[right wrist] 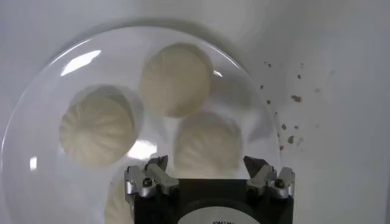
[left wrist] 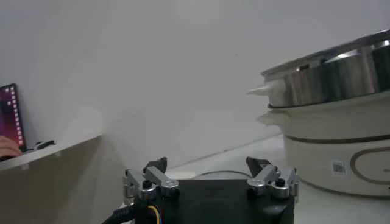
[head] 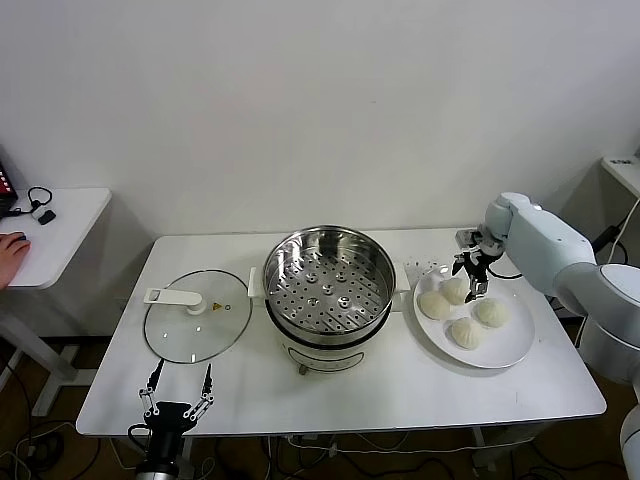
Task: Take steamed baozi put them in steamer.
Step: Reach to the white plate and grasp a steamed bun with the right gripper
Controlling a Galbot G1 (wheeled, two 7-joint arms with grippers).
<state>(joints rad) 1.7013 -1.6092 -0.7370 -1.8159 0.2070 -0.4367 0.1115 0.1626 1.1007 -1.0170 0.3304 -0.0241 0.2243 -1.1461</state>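
While crumbs, perhaps, speckle it, white table (head: 340, 395) meets pale wall (head: 300, 100).

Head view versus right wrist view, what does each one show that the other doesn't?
Only the head view shows the steamer, empty on its perforated tray, the glass lid lying on the table, and the left end effector open at the table's near edge. Only the right wrist view shows brown crumbs beside the plate up close. Both show the four baozi on the plate and the open right end effector above them.
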